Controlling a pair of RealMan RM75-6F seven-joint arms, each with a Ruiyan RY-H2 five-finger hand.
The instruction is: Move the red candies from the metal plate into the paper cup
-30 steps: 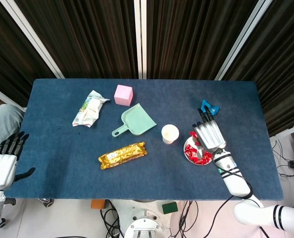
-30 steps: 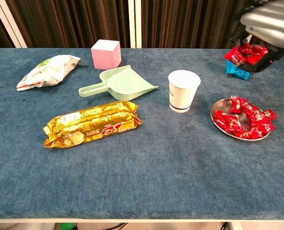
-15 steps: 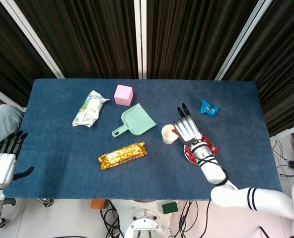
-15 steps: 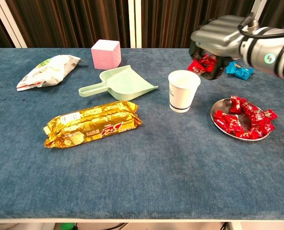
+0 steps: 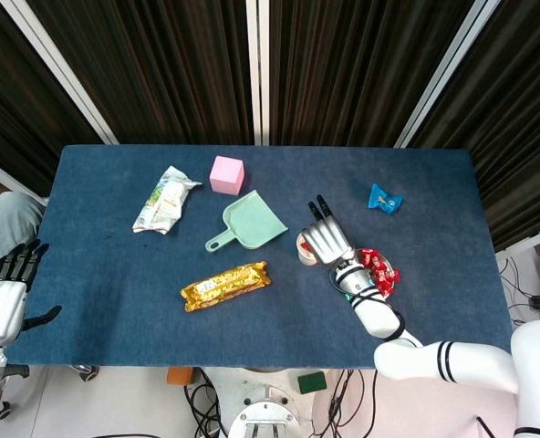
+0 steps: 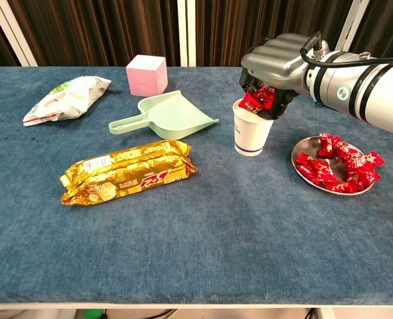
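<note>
Right hand (image 6: pixel 276 63) clutching red candies (image 6: pixel 258 100) just over the paper cup (image 6: pixel 251 131) mouth, more candies (image 6: pixel 337 163) piled on the metal plate (image 6: pixel 303 174) toward the tabletop's right edge, left hand (image 5: pixel 5 297) spread wide, holding nothing, off the left edge

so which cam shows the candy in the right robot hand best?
Chest view: the red candies show under the right robot hand, over the paper cup. In the head view, the hand hides them.

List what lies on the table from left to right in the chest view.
Snack bag → gold biscuit pack → pink cube → green dustpan → paper cup → metal plate of red candies.
</note>
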